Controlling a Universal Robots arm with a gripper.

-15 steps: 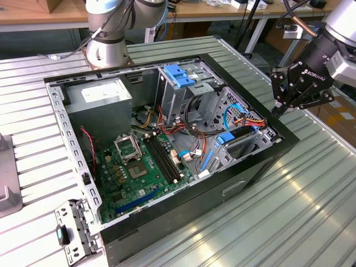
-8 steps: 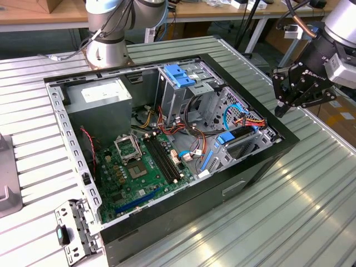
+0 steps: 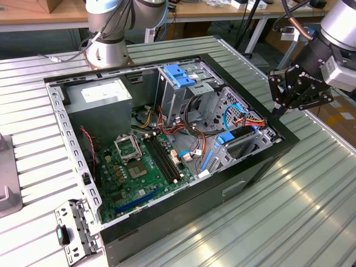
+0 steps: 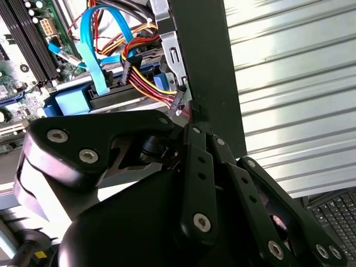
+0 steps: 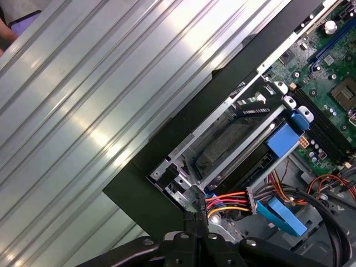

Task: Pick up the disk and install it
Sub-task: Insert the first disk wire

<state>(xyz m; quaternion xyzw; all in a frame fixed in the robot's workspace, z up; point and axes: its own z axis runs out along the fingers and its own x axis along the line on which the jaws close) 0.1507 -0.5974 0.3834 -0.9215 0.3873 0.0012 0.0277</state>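
Observation:
The disk [image 3: 236, 136] lies flat in the drive bay at the case corner on the exterior view's right, its blue carrier tab facing the motherboard. In the first wrist view its dark body [image 5: 233, 139] sits between metal rails. Red, yellow and black power wires [image 5: 228, 201] and a blue data cable [image 5: 286, 217] end at the bay. My gripper [image 3: 277, 110] hovers shut and empty just outside that corner, above the black case rim. Its joined fingertips [image 5: 198, 216] point down beside the bay, and the second wrist view puts the gripper [image 4: 194, 130] next to the wire plug.
The open computer case [image 3: 261, 167] lies on a ribbed metal table [image 3: 311, 200]. Inside are a green motherboard [image 3: 139, 161], a grey power supply box [image 3: 103, 97] and a light-blue latch piece [image 3: 181, 75]. A loose metal bracket [image 3: 75, 231] lies at the near corner.

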